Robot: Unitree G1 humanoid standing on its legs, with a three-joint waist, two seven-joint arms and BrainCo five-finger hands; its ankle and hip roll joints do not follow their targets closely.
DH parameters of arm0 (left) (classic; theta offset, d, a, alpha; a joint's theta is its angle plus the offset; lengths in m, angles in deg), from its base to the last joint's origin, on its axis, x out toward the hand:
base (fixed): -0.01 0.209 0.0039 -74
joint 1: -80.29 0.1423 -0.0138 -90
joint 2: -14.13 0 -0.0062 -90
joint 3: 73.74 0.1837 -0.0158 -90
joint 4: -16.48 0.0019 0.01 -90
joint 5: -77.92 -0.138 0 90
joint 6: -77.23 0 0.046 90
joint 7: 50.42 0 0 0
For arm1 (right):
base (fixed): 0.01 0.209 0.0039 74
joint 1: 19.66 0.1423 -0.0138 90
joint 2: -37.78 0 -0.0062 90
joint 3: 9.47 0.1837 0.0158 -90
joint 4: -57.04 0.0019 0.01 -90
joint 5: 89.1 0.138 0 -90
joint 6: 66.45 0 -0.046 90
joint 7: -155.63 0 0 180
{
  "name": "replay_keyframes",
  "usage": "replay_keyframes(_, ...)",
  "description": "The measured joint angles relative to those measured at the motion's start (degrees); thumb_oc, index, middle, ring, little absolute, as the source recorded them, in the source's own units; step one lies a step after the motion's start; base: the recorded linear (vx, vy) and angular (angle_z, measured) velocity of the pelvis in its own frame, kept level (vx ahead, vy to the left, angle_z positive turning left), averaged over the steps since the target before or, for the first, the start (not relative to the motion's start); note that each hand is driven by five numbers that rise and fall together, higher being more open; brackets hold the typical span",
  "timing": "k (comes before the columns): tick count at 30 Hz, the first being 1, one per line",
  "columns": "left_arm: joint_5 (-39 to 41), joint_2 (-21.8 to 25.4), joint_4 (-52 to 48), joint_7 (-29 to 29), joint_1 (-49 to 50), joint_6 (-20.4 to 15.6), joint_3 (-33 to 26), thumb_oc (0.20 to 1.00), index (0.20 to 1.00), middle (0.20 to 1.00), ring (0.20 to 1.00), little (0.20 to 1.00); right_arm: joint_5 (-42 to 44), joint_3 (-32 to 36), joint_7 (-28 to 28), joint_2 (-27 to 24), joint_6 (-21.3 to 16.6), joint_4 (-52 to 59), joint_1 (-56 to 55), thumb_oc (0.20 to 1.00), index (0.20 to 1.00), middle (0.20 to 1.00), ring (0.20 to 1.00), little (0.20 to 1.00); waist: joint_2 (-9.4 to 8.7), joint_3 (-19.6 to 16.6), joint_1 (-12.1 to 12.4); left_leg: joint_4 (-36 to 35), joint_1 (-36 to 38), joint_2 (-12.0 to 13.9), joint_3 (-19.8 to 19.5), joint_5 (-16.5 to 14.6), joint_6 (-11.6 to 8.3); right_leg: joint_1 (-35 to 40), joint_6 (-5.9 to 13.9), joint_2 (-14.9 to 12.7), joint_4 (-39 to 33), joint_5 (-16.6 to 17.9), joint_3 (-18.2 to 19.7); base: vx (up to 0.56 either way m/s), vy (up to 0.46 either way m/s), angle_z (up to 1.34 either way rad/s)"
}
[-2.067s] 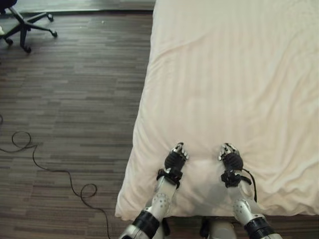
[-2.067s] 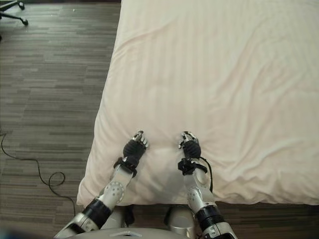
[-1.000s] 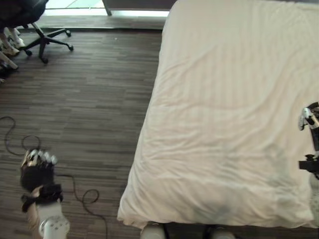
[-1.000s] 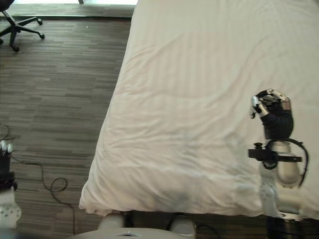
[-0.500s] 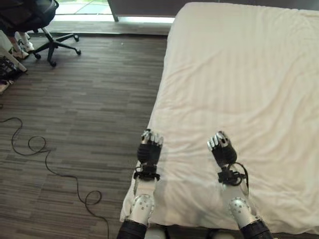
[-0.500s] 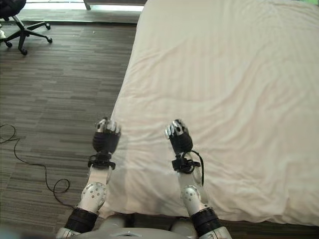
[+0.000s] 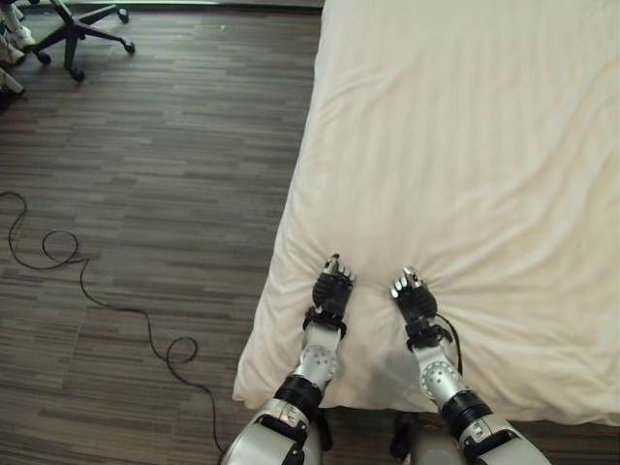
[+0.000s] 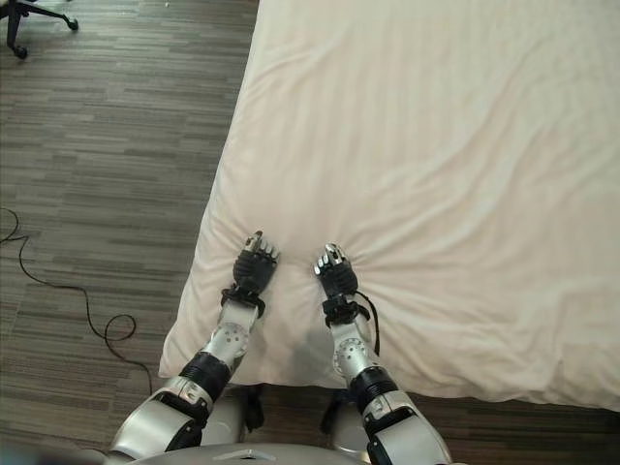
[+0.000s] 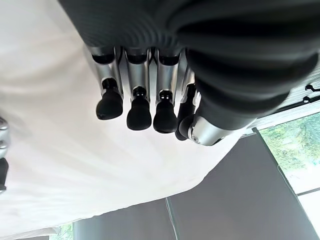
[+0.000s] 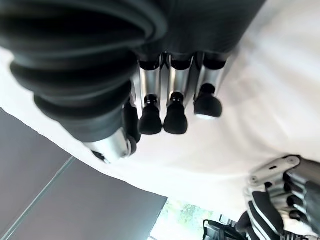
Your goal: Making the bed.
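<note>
A white striped duvet covers the bed, and its near left corner hangs over the edge. Both hands rest on it side by side near the foot edge, a hand's width apart. My left hand lies with its fingers curled on the cloth, close to the bed's left side. My right hand is curled too, with small creases fanning out from its fingertips. The left wrist view has its fingers relaxed over white cloth and holding nothing. So are the right hand's fingers in its own wrist view.
Dark wood-plank floor runs along the bed's left side. An office chair's base stands at the far left corner of the floor. The duvet is wrinkled to the right and stretches far ahead.
Both arms swung in from wide apart. Since half a second ago the hands have come closer together and settled onto the duvet, the left moving in from the bed's edge. The camera has shifted.
</note>
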Motion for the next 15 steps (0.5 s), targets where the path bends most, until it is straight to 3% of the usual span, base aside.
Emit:
replay_keyframes(7,-7.82,-0.54,4.16,-5.91,3.34,7.72,-10.32,0.200,0.200,0.200,0.200,0.200,-1.13,6.72,-1.23,-4.00,5.15,2.23,-4.04,0.200,0.200,0.200,0.200,0.200,0.21,-2.91,0.14,-0.39,1.44,0.20,0.24,-0.41,-0.26,1.48,-0.21,0.68,-0.73,-0.42,0.04,0.04,-0.020,-0.01)
replay_keyframes(10,-10.50,0.53,4.42,-7.75,5.37,8.11,-13.49,0.200,0.200,0.200,0.200,0.200,-1.15,15.67,-0.32,-11.01,4.38,1.34,-5.17,0.200,0.200,0.200,0.200,0.200,0.20,-4.47,0.16,-0.51,1.49,0.16,0.23,-0.46,-0.49,2.09,-0.53,1.05,-1.96,-0.14,-0.02,0.00,0.014,0.00)
replay_keyframes(12,-11.16,2.79,4.40,-9.20,6.60,8.86,-15.10,0.200,0.200,0.200,0.200,0.200,-1.68,19.83,0.96,-20.77,5.03,1.48,-7.27,0.200,0.200,0.200,0.200,0.200,0.81,-4.86,0.15,-0.69,1.51,0.15,0.39,-0.46,-0.50,2.17,-0.55,1.11,-2.38,0.04,-0.19,0.00,0.042,0.00)
replay_keyframes(15,-11.12,9.70,4.56,-9.79,10.87,7.01,-23.70,0.200,0.200,0.200,0.200,0.200,-3.49,31.11,6.78,-33.99,3.11,-1.72,-10.81,0.200,0.200,0.200,0.200,0.200,1.77,-5.04,-0.86,-1.92,2.47,0.08,1.56,-0.31,-0.40,2.64,-0.69,1.46,-4.20,0.83,0.39,0.03,0.056,-0.17)
